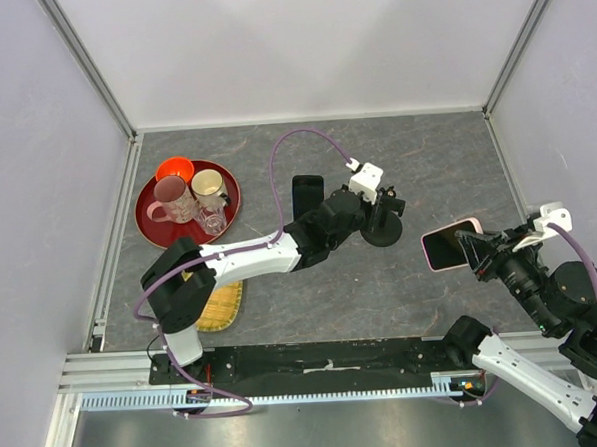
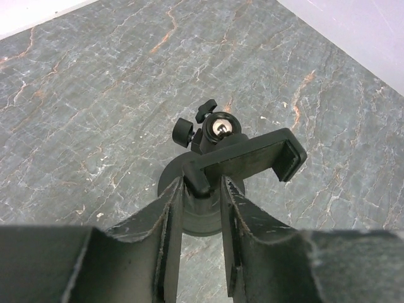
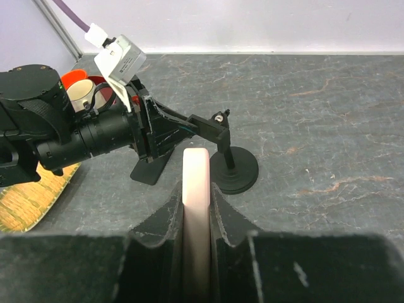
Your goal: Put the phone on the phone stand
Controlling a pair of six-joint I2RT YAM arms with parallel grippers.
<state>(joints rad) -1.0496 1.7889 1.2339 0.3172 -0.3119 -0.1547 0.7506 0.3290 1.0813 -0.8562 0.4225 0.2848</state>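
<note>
A robotics lab bench — plain white panel walls in aluminium-profile framing (a boxed-in cell) around a grey stone-patterned tabletop, with a slotted metal mounting rail at its near edge.

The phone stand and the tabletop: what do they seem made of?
Phone stand: probably matte black plastic, judging by its dull molded edges, with a shiny metal-looking ball at the joint. Tabletop: grey stone look with pale and rusty veins; real marble or printed laminate, I cannot tell.

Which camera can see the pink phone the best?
The top external view: the phone shows its dark screen and pink case. The right wrist view shows only its thin edge. The left wrist view misses it.
</note>
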